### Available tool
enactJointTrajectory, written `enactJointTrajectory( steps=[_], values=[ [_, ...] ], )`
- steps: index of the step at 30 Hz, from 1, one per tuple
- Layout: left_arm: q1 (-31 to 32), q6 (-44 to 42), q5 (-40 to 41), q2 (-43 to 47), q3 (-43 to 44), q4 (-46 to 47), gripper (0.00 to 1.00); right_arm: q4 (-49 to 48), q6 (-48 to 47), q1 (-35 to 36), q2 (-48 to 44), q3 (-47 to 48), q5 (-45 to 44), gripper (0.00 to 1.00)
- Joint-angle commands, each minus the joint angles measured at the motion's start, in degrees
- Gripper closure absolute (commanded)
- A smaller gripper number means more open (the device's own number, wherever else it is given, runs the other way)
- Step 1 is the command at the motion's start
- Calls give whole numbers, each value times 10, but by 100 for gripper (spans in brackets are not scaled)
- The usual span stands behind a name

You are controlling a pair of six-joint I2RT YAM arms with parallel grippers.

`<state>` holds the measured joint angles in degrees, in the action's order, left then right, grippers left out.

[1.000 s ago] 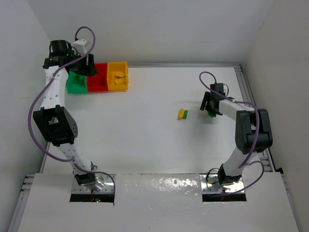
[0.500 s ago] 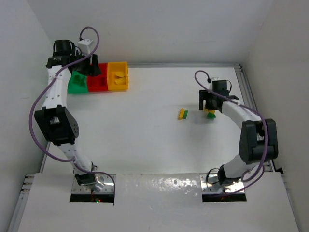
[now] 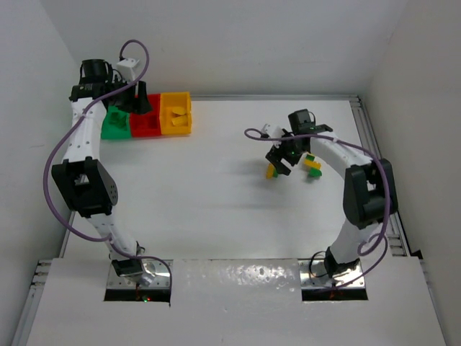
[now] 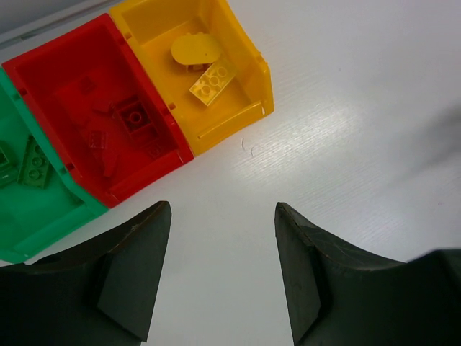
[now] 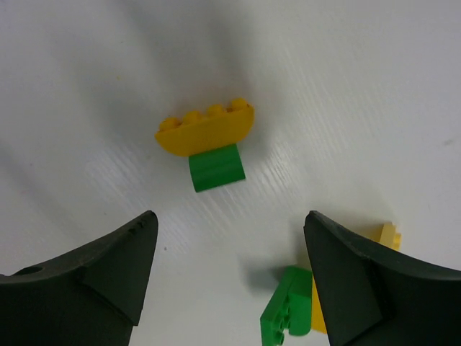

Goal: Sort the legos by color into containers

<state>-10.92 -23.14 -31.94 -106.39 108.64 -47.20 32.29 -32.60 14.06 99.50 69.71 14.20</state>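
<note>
Green bin [image 4: 36, 223] at left end holding green bricks [image 4: 34, 166], red bin [image 4: 50, 108] red bricks [image 4: 133, 115], yellow bin [image 4: 245, 86] two yellow pieces [image 4: 212, 79], left gripper [image 4: 223, 216] and right gripper [image 5: 227, 223] both spread, empty.

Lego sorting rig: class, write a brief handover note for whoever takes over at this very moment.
Left tool: open, empty, hovering beside the red bin.
Right tool: open, empty, above an arched yellow brick touching a green brick on the table.
Done: the green bin, red bin and yellow bin each already hold their own colour.
Left: that pair, plus two more green bricks and a second yellow brick beside it, need binning.
</note>
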Motion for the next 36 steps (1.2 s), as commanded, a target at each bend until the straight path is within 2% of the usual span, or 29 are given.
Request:
enactJointTrajectory(
  steps=[1, 6, 10, 18, 21, 23, 26, 31, 36],
  values=[
    [0, -10, -1, 30, 18, 3, 43, 75, -89, 30, 33, 64, 28, 19],
    [0, -13, 4, 36, 17, 0, 43, 79, -91, 34, 83, 84, 30, 34],
    [0, -16, 11, 38, 13, 0, 43, 64, -84, 39, 94, 63, 26, 41],
    [0, -8, 8, 36, 17, 4, 43, 16, -71, 41, 109, 26, -18, 44],
    [0, -4, 5, 32, 21, 4, 43, -16, -37, 42, 114, 24, -64, 41],
    [0, -4, 2, 32, 22, 2, 43, -26, -43, 42, 110, 17, -70, 36],
    [0, -7, 3, 33, 22, 1, 43, -43, -53, 44, 98, 7, -69, 35],
    [0, -6, 3, 32, 22, 1, 43, -26, -56, 48, 98, 27, -9, 28],
    [0, -13, 6, 35, 21, -3, 43, -46, -94, 62, 87, 18, 2, 20]
  ],
)
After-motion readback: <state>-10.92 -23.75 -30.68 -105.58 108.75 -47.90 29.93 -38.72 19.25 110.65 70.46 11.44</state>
